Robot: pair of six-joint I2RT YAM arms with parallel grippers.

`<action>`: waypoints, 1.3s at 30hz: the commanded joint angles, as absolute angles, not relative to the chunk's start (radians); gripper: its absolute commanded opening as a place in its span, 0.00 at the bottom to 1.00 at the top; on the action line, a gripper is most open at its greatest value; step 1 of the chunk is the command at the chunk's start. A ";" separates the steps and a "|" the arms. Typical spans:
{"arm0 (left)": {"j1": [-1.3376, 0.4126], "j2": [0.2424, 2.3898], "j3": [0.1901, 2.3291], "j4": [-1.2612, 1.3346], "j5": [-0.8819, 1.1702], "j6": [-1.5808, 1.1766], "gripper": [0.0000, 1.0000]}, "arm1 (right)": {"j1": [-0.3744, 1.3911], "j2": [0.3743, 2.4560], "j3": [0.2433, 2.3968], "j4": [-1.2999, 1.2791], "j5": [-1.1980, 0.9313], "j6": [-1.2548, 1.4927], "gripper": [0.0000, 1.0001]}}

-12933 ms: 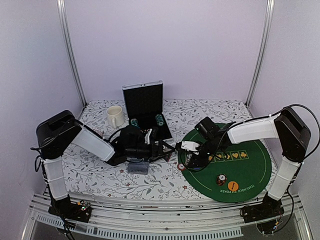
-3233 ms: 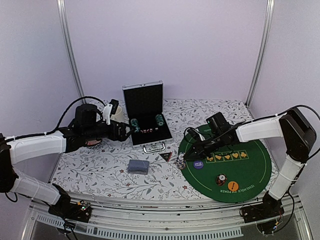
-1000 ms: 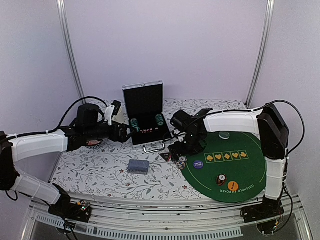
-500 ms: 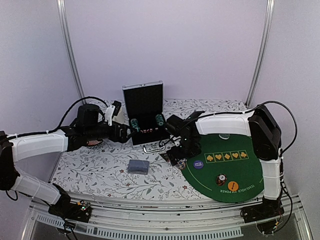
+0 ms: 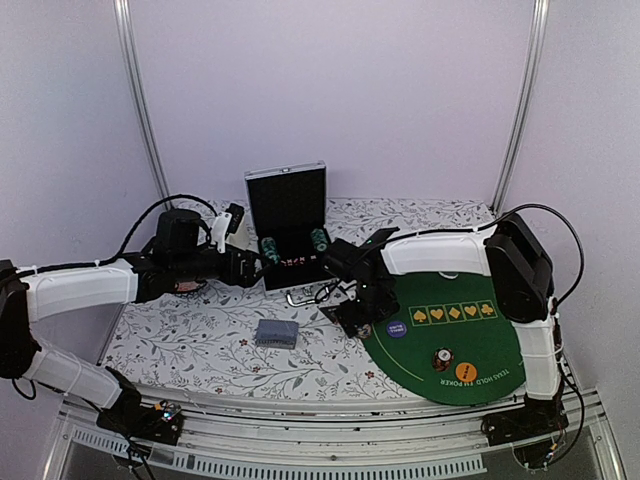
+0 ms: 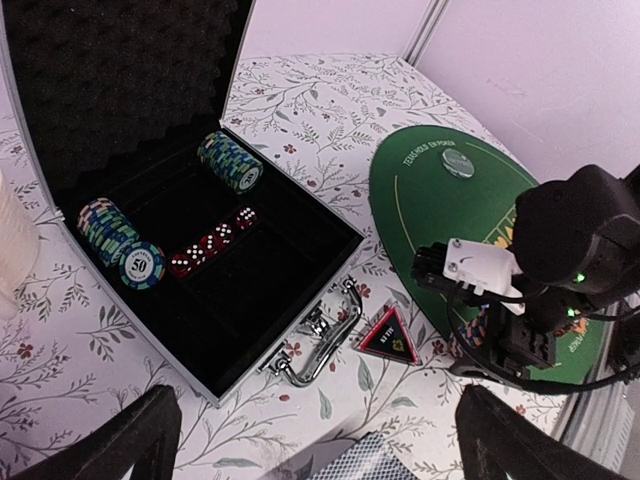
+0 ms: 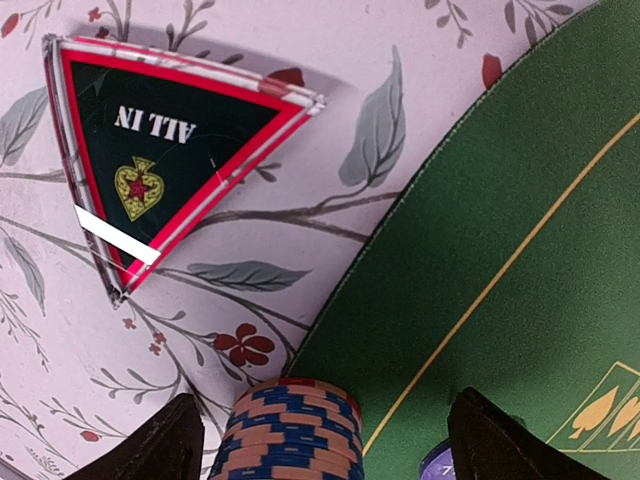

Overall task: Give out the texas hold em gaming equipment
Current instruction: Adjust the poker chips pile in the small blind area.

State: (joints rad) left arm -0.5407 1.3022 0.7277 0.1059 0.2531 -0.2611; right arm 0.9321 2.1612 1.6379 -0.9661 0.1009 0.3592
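Chips are the business in hand: the right pincer point(image 7: 328, 405) hangs low over a short stack of striped chips point(image 7: 290, 432). Its two fingers point(image 7: 185, 440) stand apart on either side, one just beside the stack, the other with bare felt showing between. Nothing is clamped. It reads as a straddle, set so that a squeeze would catch the stack across its width. The stack sits right at the rim of the green felt mat point(image 7: 520, 250), where felt meets the flowered surface point(image 7: 60, 330); which of the two it rests on I cannot tell. Just beyond it, flat on the surface and apart from the stack, lies the "ALL IN" triangle point(image 7: 165, 150).

The left pincer point(image 6: 318, 400) hovers to the left of the open case point(image 6: 250, 300), fingers wide apart and empty. It is angled so that the supply is in sight: two rows of chips point(image 6: 228, 160) lying on their sides in the case, with red dice point(image 6: 212, 238) between them. Likely it waits there as the arm to draw further pieces.

Out on the mat a purple button disc point(image 5: 396, 327), a second chip stack point(image 5: 441, 357) and an orange disc point(image 5: 465, 372) lie spread apart. The deck of cards point(image 5: 277, 333) sits on the surface in front of the case. My guess is that distribution is partway along, with much of the supply yet to leave the case.
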 commanded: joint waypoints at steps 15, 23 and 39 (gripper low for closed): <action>-0.529 1.310 0.738 0.099 0.250 -0.245 0.98 | 0.942 2.173 1.630 -0.994 0.156 0.353 0.65; -0.529 1.305 0.737 0.094 0.249 -0.245 0.98 | 0.943 2.153 1.595 -0.979 0.169 0.355 0.54; -0.529 1.307 0.752 0.084 0.249 -0.242 0.98 | 0.921 2.113 1.525 -0.928 0.165 0.353 0.42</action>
State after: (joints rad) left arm -0.5407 1.3025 0.7280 0.0906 0.2501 -0.2550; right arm 0.9394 2.1273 1.5711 -0.9161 0.1364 0.3542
